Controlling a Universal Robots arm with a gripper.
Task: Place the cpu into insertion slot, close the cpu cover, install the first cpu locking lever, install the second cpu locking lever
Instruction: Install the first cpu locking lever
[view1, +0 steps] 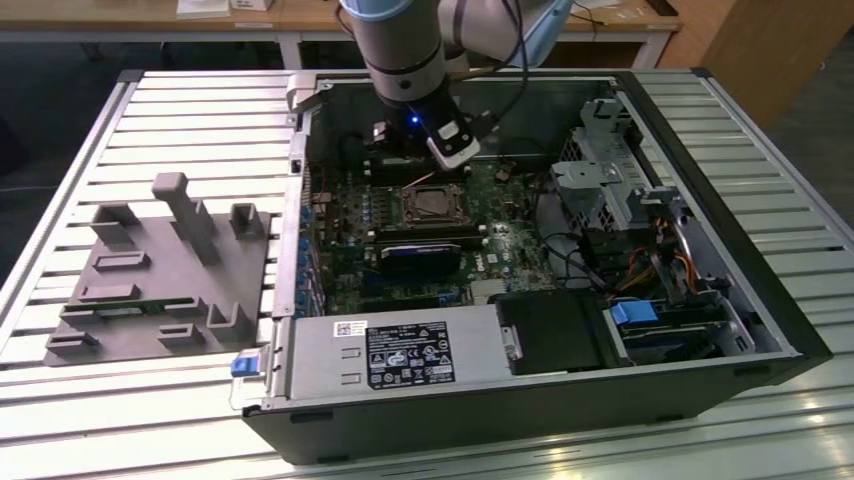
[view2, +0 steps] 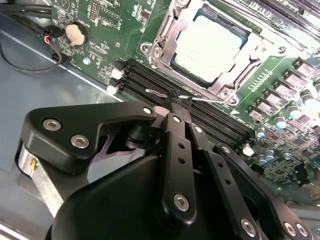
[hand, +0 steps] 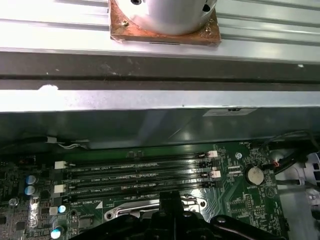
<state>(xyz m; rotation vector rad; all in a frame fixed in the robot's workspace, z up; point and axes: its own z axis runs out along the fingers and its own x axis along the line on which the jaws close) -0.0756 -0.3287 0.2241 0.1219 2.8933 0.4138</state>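
Our claw (view2: 176, 104) has its fingers pressed together, tips right at a thin wire lever (view2: 156, 93); we cannot tell whether they grip it. Just beyond the tips lies the cpu (view2: 210, 47), framed by the lowered cpu cover (view2: 162, 32) on the green board (view2: 115, 30).

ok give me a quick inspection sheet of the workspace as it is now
surface: slatted metal table, open pc case on it
job's things: cpu seated, cover down around it; wire lever by the memory slots
clutter: grey fixture on the table beside the case
hand: shut, tips at the lever
cables: bundle in the case, at the exterior view's right
surroundings: wooden desks behind
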